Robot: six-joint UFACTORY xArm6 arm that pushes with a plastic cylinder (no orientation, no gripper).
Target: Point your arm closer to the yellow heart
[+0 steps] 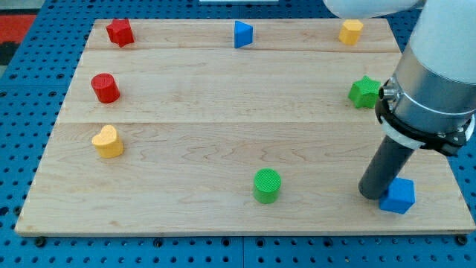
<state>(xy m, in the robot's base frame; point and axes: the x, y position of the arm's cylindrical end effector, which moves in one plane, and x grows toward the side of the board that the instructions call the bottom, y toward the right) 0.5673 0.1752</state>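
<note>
- Nearest the camera, at the view's bottom, sit the green cylinder [267, 185] and the blue cube [399, 196], both close to the front edge of the bench [223, 97].
- Yellow heart [108, 141], the task's thing, lies far over at the view's left, about mid-height, close to the left edge and with bare wood around it.
- Just above it toward the view's top is the red cylinder [105, 88], near but apart; a red star-like block [120, 32] sits in the top-left corner.
- Moving rightward, the green cylinder stands well apart from the heart, roughly mid-width.
- A blue triangular block [242, 34] sits at top centre, and a yellow block [351, 31], its shape hard to make out, at top right.
- The green star [364, 91] lies by the right edge, partly alongside the arm's grey body.
- My tip [371, 195] rests at the lower right, just beside the blue cube's left face, seemingly touching it; I cannot be sure of contact.
- No claw is fitted on this rig, only the dark rod, so there is nothing to read as apart or together.
- Progress, as I judge it: little shows as done. My tip is far from the heart, with a bit over half the bench's width between them.
- What is left: a long slide toward the view's left and slightly up. I would pass above the green cylinder to avoid nudging it, then stop short of the heart.
</note>
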